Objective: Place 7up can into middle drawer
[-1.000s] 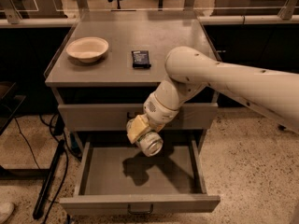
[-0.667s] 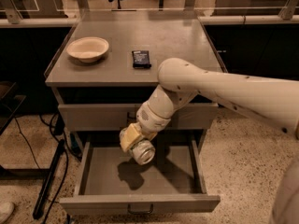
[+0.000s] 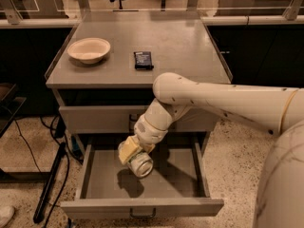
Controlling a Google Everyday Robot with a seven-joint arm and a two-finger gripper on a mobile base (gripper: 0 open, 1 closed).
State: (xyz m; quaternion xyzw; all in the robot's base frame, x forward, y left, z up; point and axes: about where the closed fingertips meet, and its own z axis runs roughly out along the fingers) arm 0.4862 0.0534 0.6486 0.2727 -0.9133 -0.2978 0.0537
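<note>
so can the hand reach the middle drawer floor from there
Probably yes: the hand, holding the 7up can, hangs over the open middle drawer, and nothing shows between it and the floor.

The arm (image 3: 228,103) is a smooth cream tubular shell with small dark fastener dots and a thin tan band near its thick end. A rounded elbow housing leads to a ringed, segmented wrist. The gripper (image 3: 135,156), with pale yellow jaws, is above the open middle drawer (image 3: 142,208). A broad cream curved cover fills the lower right
</note>
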